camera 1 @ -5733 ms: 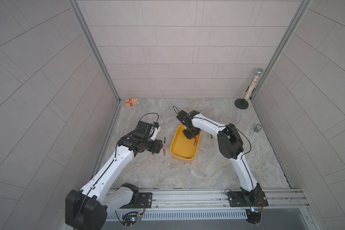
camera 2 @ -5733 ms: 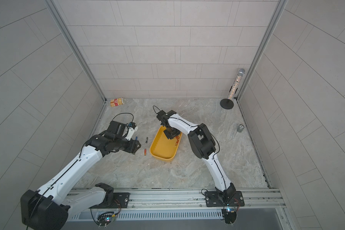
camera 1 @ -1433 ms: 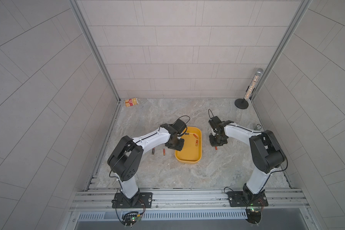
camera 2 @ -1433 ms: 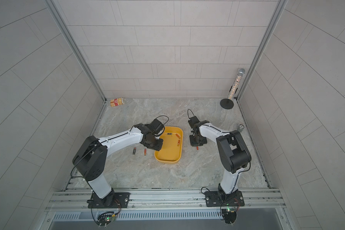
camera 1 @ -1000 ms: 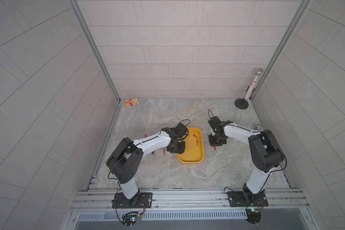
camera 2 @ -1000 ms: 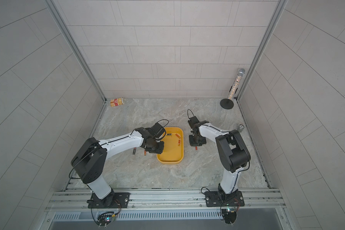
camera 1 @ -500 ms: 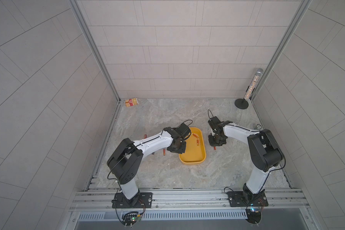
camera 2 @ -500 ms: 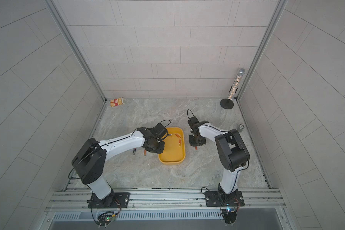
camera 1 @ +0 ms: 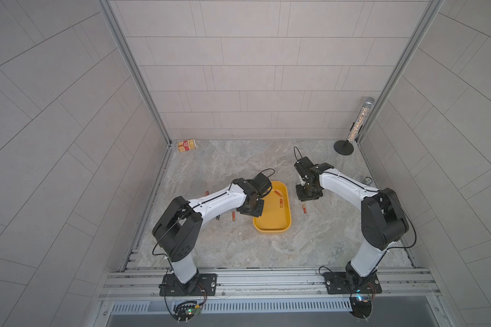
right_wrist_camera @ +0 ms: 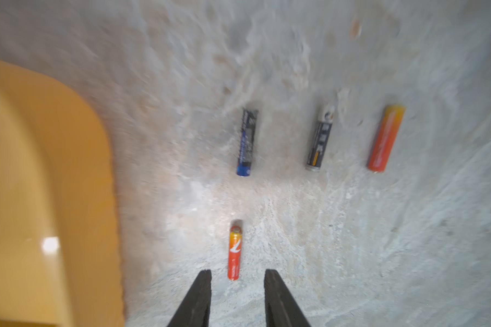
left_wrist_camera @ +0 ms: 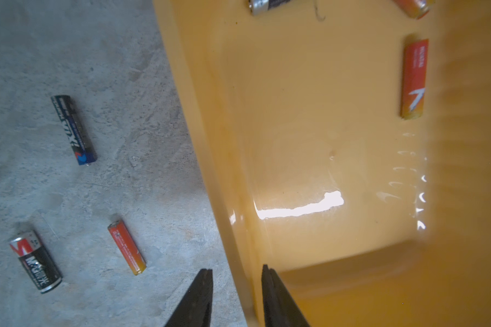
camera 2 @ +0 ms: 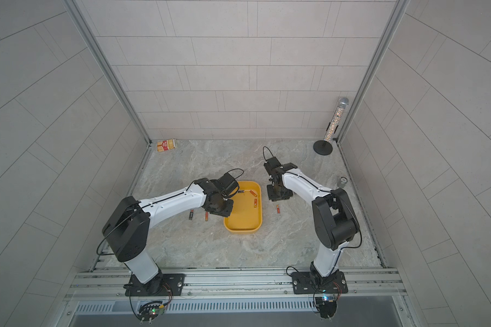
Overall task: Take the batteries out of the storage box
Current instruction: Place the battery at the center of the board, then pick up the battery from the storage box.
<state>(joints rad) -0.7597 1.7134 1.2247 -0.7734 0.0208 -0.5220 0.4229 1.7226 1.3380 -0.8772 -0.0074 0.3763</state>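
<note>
The yellow storage box [camera 1: 271,222] [camera 2: 243,223] lies mid-table with three batteries inside: one black [camera 2: 241,191] and two orange [camera 1: 281,203] [left_wrist_camera: 414,79]. My left gripper [camera 1: 251,209] [left_wrist_camera: 236,270] is open and straddles the box's left rim [left_wrist_camera: 219,175], one finger inside and one outside. Several batteries lie on the table left of the box, among them a black one [left_wrist_camera: 73,129] and an orange one [left_wrist_camera: 126,250]. My right gripper [camera 1: 309,195] [right_wrist_camera: 237,271] is open over the table right of the box. An orange battery [right_wrist_camera: 234,252] lies just ahead of its tips, three more [right_wrist_camera: 247,143] beyond.
A red-and-cream carton [camera 1: 187,145] lies in the back left corner. A glitter tube on a black stand [camera 1: 362,124] is at the back right. A small grey can [camera 1: 367,180] sits by the right wall. Tiled walls close in three sides.
Both grippers' jaws have opened over the last second. Before that, the box was swung straighter with my left gripper at its rim, and the right gripper came out of the box to the table.
</note>
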